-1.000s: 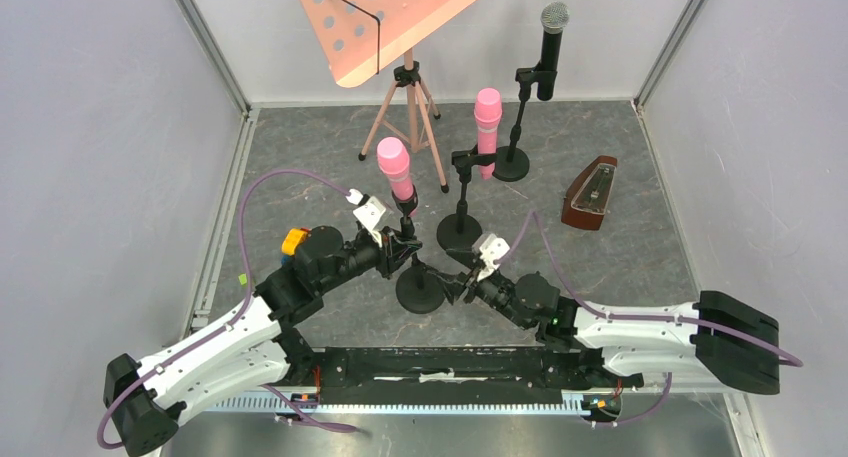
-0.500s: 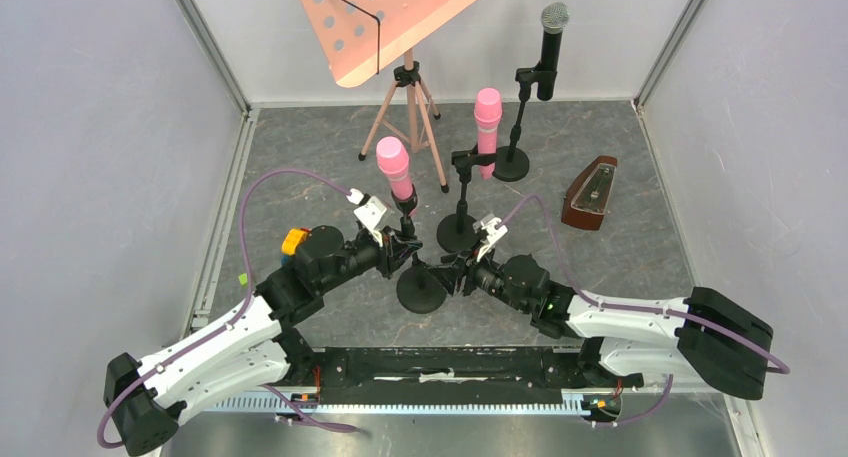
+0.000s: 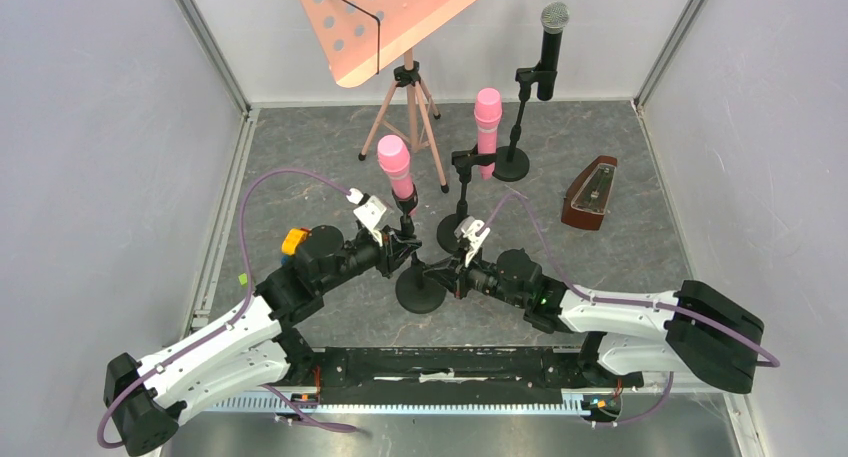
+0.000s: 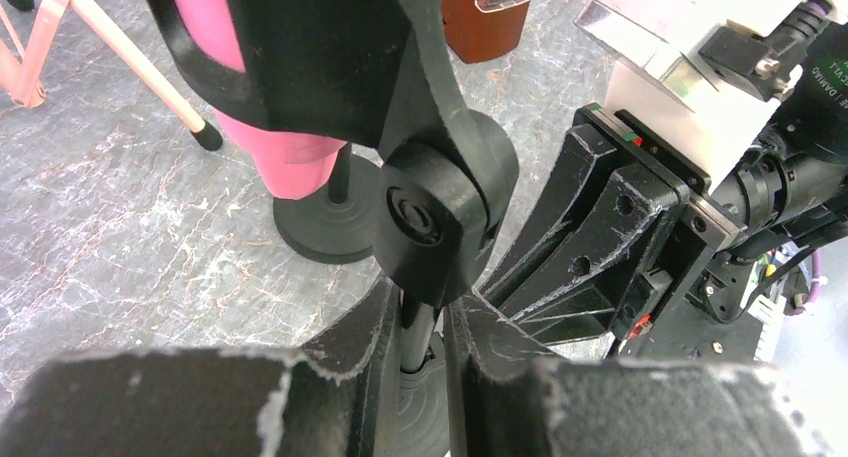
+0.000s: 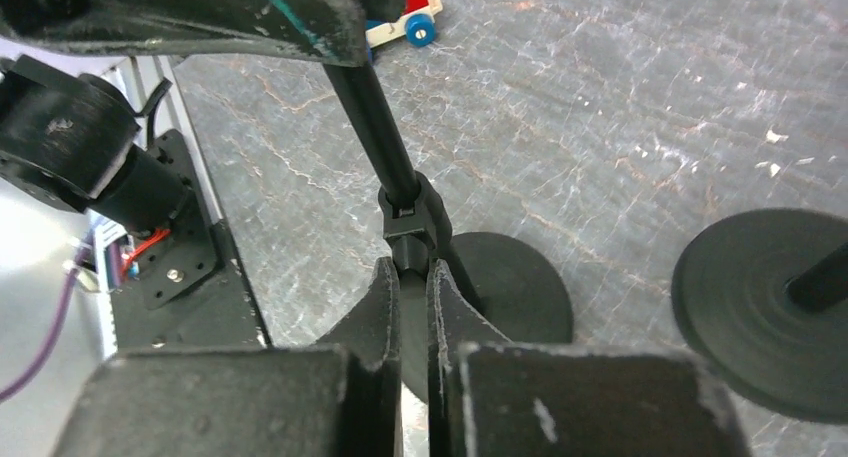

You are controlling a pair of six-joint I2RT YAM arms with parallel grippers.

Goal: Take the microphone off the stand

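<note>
Nearest pink microphone [image 3: 393, 165] sits tilted in the clip [image 4: 300, 47] at the top of its stand [image 3: 420, 291], front-centre of the desk [image 3: 300, 167], not lifted yet. Left claw [image 3: 403, 245] is clamped on the stand's thin pole just under the clip joint. Right claw [image 3: 441, 274] is pinched shut beside the same pole lower down, at the collar [image 5: 411, 217] above the round base. Only the left is on the stand, neither on the mic. The mic looks rigid and fairly light, with a smooth and probably slippery body, likely held only by clip friction. Best hold is across the body just above the clip, pulling along its axis. The stand looks top-heavy and could tip, so one claw should brace it while the other lets go and regrips.
</note>
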